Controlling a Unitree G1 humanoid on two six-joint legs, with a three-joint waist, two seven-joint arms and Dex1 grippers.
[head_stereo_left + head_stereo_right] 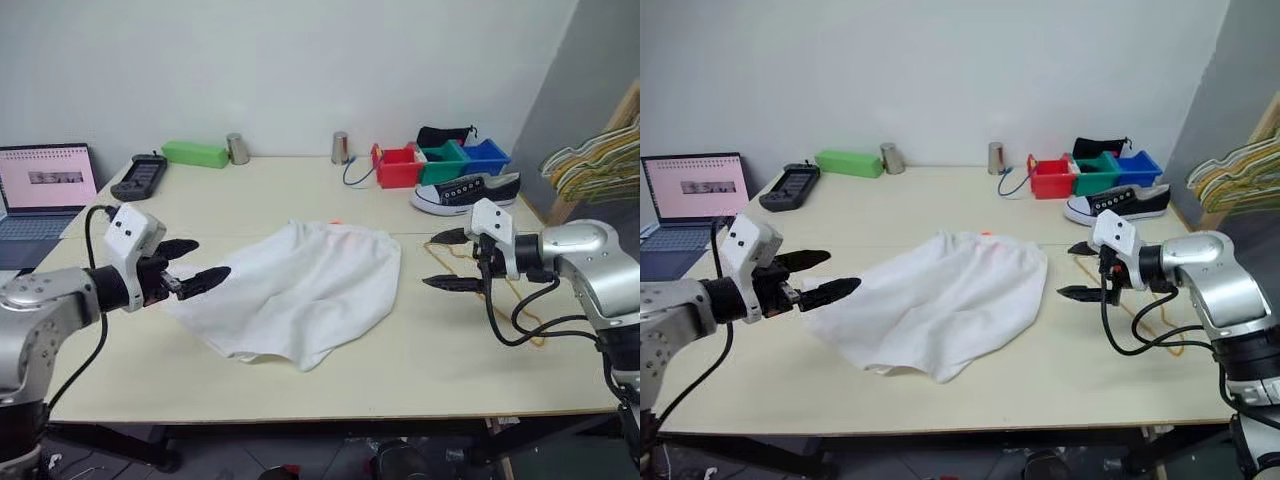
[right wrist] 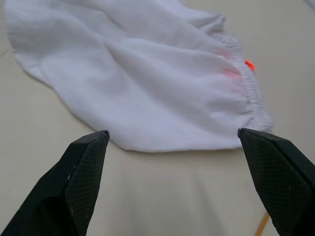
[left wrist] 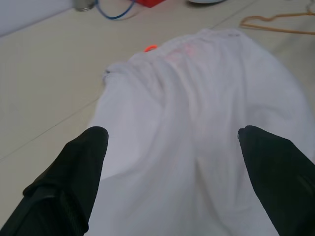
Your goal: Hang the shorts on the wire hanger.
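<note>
holding a black item (image 1: pixel 444 134), the green bin (image 1: pixel 443 163) sits between red and blue.

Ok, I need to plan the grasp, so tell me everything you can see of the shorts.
The shorts are white, soft, thin-looking cloth, lying rumpled and flat on the tan table. The gathered elastic waistband faces the far side, with a bit of orange-red drawstring showing there. Nothing grips them; both open grippers hover beside them.

White shorts (image 1: pixel 300 285), orange-red drawstring (image 1: pixel 335 221); yellowish-tan wire hanger (image 1: pixel 520 300)
</note>
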